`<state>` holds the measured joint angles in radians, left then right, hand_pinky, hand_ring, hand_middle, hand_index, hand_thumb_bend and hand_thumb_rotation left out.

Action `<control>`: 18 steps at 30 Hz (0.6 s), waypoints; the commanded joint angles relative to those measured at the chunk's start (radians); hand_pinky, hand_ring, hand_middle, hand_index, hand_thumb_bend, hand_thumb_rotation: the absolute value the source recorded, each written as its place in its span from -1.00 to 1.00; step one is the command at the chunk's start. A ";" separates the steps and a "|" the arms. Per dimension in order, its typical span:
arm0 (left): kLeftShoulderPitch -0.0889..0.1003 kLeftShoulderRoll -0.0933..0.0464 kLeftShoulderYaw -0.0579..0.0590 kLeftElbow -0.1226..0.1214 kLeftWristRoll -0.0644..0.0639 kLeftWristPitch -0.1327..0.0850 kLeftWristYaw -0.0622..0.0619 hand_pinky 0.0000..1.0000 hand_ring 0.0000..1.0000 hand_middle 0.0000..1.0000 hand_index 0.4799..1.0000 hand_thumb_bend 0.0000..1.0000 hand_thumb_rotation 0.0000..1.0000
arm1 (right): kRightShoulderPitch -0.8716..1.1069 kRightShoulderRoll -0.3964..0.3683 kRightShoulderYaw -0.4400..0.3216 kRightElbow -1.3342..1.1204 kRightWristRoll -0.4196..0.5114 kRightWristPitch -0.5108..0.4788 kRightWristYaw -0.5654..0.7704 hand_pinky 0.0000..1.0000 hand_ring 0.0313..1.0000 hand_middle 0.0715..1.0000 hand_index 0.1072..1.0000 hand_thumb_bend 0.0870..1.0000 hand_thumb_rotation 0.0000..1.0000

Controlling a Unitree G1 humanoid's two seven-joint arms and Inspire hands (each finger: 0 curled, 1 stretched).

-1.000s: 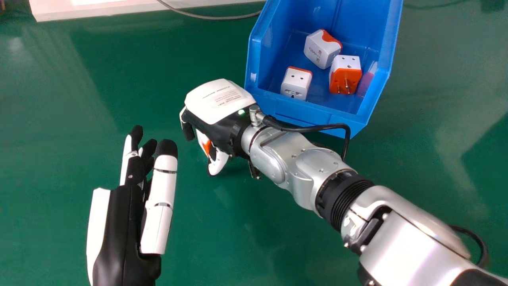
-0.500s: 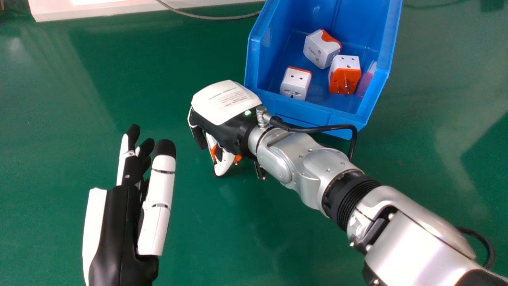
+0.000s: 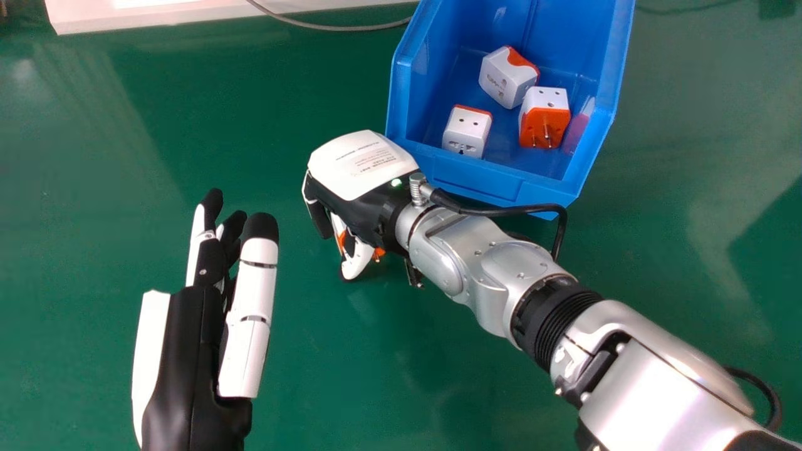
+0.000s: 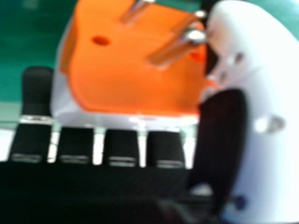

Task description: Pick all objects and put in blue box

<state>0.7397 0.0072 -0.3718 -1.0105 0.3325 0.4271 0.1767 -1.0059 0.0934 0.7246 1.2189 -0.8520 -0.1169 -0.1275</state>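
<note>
Plug adapter [image 3: 378, 252] is sitting in my right hand [image 3: 360, 166] in the head view, its white and orange parts peeking out from under the palm, near the outside of the blue box [image 3: 489, 178]. I'm not able to tell whether it is hanging clear of the tabletop [image 3: 351, 376]. Three more adapters [image 3: 509, 78] [image 3: 544, 119] [image 3: 467, 131] are lying inside the box, and on the left of the view my left hand [image 3: 194, 326] is idling with its fingers extended.

In the right hand view, my fingers [image 4: 77, 144] and thumb [image 4: 261, 93] are clamping the adapter by its white body, while the orange face is showing its metal pins [image 4: 173, 49]. I'm judging it light, stiff hard plastic, sturdy enough for a firm squeeze. Its smooth shell is probably offering little grip, so I'm favouring a hold across opposite white sides, thumb against fingers, with the pins standing free. Those pins are looking rigid and could be snagging on the box rim, so I'm wanting plenty of clearance going over.
</note>
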 commanded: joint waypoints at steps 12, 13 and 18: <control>-0.033 -0.024 -0.009 -0.022 -0.019 0.016 0.002 0.83 0.93 0.91 0.96 -0.07 1.00 | 0.019 0.015 -0.087 -0.065 0.094 0.032 -0.012 -0.21 -0.12 -0.03 -0.24 -0.07 -1.00; -0.034 -0.024 -0.009 -0.022 -0.019 0.016 0.003 0.83 0.93 0.91 0.96 -0.07 1.00 | 0.023 0.013 -0.095 -0.076 0.103 0.033 -0.007 -0.21 -0.12 -0.03 -0.24 -0.07 -1.00; -0.040 -0.025 -0.006 -0.018 -0.020 0.018 0.002 0.83 0.93 0.91 0.96 -0.07 1.00 | 0.068 -0.015 -0.151 -0.171 0.169 0.027 0.026 -0.24 -0.13 -0.03 -0.23 -0.08 -1.00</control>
<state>0.7057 0.0012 -0.3672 -1.0106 0.3130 0.4485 0.1766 -0.9427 0.0879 0.5961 1.0929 -0.7045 -0.0819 -0.1069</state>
